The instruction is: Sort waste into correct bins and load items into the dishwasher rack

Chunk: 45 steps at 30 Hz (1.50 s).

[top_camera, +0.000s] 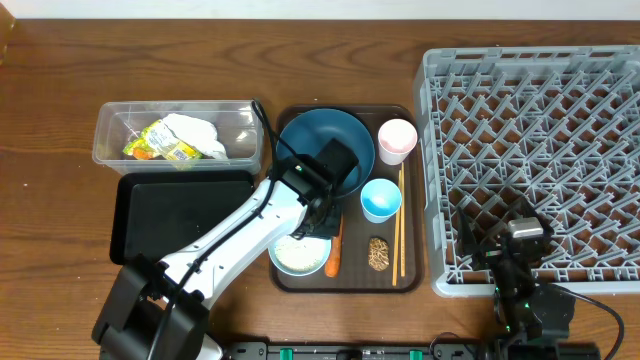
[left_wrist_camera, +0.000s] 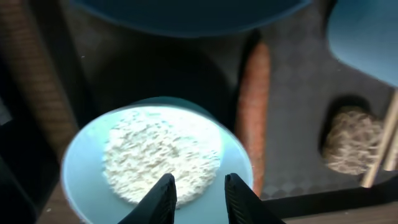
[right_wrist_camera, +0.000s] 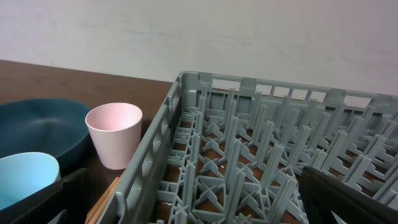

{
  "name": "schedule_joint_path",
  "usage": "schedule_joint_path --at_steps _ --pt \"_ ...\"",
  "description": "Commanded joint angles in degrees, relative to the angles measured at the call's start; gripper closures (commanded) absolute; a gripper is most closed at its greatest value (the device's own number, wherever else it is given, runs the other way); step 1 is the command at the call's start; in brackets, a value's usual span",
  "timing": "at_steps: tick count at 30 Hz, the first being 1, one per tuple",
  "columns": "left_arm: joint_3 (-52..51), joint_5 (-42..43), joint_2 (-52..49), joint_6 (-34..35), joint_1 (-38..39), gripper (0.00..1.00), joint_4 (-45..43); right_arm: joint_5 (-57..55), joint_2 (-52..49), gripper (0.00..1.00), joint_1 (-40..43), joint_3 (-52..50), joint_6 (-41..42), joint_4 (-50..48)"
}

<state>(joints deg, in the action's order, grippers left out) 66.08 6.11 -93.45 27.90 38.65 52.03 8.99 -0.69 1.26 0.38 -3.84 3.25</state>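
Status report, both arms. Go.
Left gripper open, above the rice bowl. Right gripper at rack near edge, jaws open. Carrot lies close beside bowl.

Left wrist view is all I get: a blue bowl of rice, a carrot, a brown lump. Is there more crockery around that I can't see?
Observer: Yes. A pink cup stands at the far right corner of the brown serving tray that they lie on.
Operator: Is there anywhere to throw rubbish?
Observer: Left of that tray is a clear tub, with a crumpled napkin and a printed wrapper in it.
Operator: Only that one bin?
Observer: Yes. A black tray lies beside the tub, on the side nearer the robot.
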Motion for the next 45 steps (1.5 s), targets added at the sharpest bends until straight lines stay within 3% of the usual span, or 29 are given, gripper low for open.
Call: schedule_joint_path --at_steps 1,12,14,22,45 --pt "0.02 3.15 -0.74 0.46 0.07 0.72 -0.59 0.22 0.15 0.01 -0.26 -0.07 -0.74 0.22" --pt "-0.04 3.15 -0.74 0.46 0.07 0.71 -0.96 0.22 0.15 0.01 -0.26 -0.07 -0.72 0.22" --pt "-0.28 3.17 -0.74 0.46 0.07 0.61 -0.96 0.22 0.15 0.01 -0.26 -0.07 -0.74 0.22" --pt "-2.32 3.98 -0.74 0.48 0.76 0.55 -0.98 0.22 0.15 0.01 -0.26 -0.07 -0.74 0.22" --pt "-3.30 3.43 -3.15 0.79 4.72 0.55 -3.37 0.24 0.15 0.01 -0.26 -0.07 -0.74 0.22"
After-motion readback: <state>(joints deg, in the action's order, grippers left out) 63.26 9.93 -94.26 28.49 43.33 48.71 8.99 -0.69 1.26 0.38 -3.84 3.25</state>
